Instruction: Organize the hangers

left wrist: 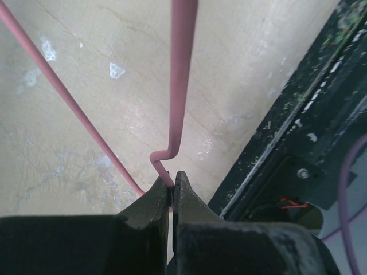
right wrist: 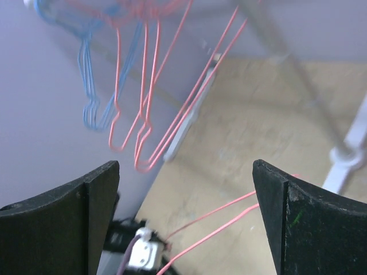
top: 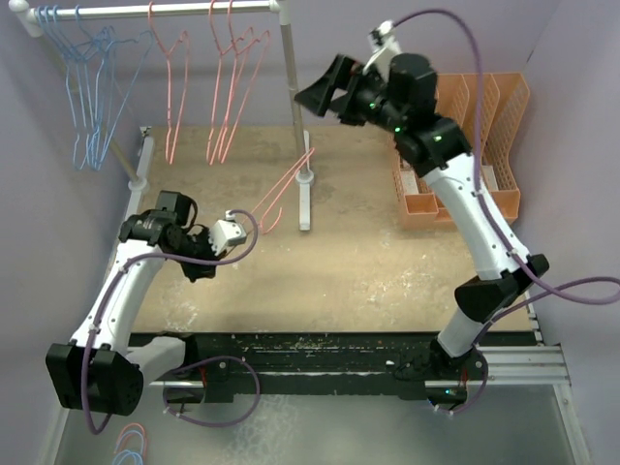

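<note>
**Left arm grips one pink hanger low over the table; right arm raised with its jaws wide**

Nearest, below the table's front edge at the left corner: a few loose wire loops [top: 128, 444], pink and blue, partly cut off by the frame.

The left gripper [top: 232, 233] is low over the tan table [top: 368, 262]. In the wrist view its jaws are pinched tight on a kink in the wire of the held pink hanger [left wrist: 182, 74]. This hanger [top: 287, 184] slants away from the gripper toward the rack's upright post. Whether its far end touches the table or the post, I cannot tell.

The right gripper [top: 320, 89] is up high, just right of the post. Its jaws are spread wide with nothing between them [right wrist: 184, 172], and it faces the rack.

Farthest back is the white rack [top: 165, 12]. The blue hangers [top: 87, 107] are bunched at the left end of the rail. The pink hangers [top: 231, 92] hang toward the right, one of them a little apart from the others. The orange file holder [top: 484, 136] stands at the far right.
</note>
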`<state>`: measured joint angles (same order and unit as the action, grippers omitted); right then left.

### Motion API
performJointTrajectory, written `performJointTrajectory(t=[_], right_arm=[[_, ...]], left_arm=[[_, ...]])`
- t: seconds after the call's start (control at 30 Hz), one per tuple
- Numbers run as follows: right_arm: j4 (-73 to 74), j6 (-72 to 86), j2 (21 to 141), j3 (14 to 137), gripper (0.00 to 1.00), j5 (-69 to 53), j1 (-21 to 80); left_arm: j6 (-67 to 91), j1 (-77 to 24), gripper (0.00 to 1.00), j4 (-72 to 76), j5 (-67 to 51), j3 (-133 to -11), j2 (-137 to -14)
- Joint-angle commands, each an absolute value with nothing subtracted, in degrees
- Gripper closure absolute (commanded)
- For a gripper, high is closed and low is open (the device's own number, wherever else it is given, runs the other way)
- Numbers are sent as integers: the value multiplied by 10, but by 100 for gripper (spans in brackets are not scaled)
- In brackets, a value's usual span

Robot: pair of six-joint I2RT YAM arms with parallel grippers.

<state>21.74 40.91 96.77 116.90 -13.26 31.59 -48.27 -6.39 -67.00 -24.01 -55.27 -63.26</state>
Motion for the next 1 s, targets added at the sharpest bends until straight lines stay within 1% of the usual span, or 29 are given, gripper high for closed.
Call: performJointTrajectory(t=[0.0,0.1,0.17,0.23,0.33,0.57,0.7,0.8,0.87,0.97], right_arm=[[296,335,974,1289,0,-58,280],[292,339,968,1297,0,-75,245],[285,348,966,1289,0,-104,225],[277,355,964,1275,0,-124,214],[268,355,959,1251,0,-142,209],[242,362,944,1171,0,-178,202],[236,363,931,1139,0,-183,201],[235,360,924,1129,0,-184,199],[235,359,922,1125,0,-185,198],[232,357,923,1118,0,-190,197]], left_arm=[[-417,-58,100,-750,-316,-653,-638],[-348,-57,100,-769,-327,-715,-644],[-347,-52,100,-783,-351,-749,-639],[-306,-51,100,-777,-340,-791,-629],[-287,-50,100,-813,-385,-877,-640],[-218,-50,100,-878,-390,-1056,-723],[-156,-50,100,-880,-364,-1137,-739],[-102,-50,100,-877,-312,-1176,-738],[-66,-50,100,-882,-268,-1179,-739],[-48,-50,100,-869,-231,-1146,-721]])
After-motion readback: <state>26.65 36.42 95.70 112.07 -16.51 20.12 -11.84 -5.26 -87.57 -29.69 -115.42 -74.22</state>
